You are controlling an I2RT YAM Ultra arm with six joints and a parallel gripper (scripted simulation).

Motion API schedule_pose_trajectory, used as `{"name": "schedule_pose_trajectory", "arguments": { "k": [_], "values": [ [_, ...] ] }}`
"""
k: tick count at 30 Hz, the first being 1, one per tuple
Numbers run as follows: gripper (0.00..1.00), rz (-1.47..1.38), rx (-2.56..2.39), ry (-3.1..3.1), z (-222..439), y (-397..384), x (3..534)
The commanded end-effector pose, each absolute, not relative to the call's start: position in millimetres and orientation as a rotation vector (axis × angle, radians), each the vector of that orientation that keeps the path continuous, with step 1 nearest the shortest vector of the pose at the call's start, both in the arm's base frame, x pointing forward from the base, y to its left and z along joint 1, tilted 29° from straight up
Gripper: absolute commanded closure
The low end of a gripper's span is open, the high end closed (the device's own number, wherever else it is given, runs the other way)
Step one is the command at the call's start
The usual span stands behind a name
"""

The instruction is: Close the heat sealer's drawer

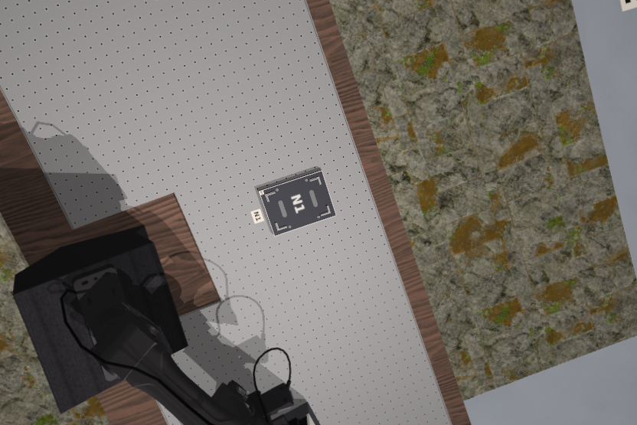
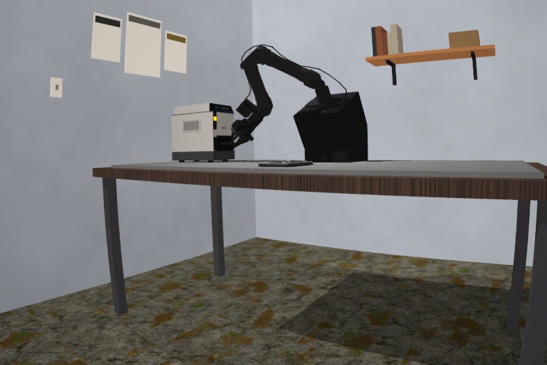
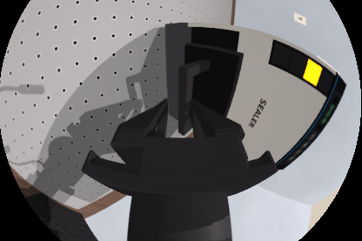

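Note:
The heat sealer (image 2: pixel 194 131) (image 3: pixel 259 88) is a beige box with a dark front. It stands upright at the left end of the table. Its light (image 2: pixel 215 118) (image 3: pixel 312 72) is amber. The dark drawer front (image 3: pixel 214 70) looks flush with the sealer's face. The plate, the sheet and the frame are hidden inside. My gripper (image 2: pixel 233 135) (image 3: pixel 179 103) is right at the drawer front, with its fingers a little apart on either side of the drawer's handle (image 3: pixel 191 83). It holds nothing. The top view shows neither the sealer nor the fingertips.
A flat dark fixture marked N1 (image 1: pixel 297 202) (image 2: pixel 285 163) lies on the perforated mat (image 1: pixel 154 50) between the sealer and the arm's black pedestal (image 1: pixel 61 317) (image 2: pixel 331 131). The table's wooden edge (image 1: pixel 360 116) runs along the mat.

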State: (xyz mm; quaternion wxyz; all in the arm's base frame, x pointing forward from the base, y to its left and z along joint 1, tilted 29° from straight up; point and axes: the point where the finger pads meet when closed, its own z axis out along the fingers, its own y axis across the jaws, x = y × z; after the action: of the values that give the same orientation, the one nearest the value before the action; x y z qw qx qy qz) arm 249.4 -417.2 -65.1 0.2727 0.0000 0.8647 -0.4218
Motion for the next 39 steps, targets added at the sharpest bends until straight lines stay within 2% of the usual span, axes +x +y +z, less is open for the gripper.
{"name": "schedule_pose_trajectory", "arguments": {
  "k": [1, 23, 39],
  "values": [
    [0.7, -1.212, 0.032, 2.257, -38.3, -435.1, 252.8],
    [0.7, -1.212, 0.032, 2.257, -38.3, -435.1, 252.8],
    [0.7, -1.171, 0.035, 2.296, -40.2, -405.1, 232.9]
  ]
}}
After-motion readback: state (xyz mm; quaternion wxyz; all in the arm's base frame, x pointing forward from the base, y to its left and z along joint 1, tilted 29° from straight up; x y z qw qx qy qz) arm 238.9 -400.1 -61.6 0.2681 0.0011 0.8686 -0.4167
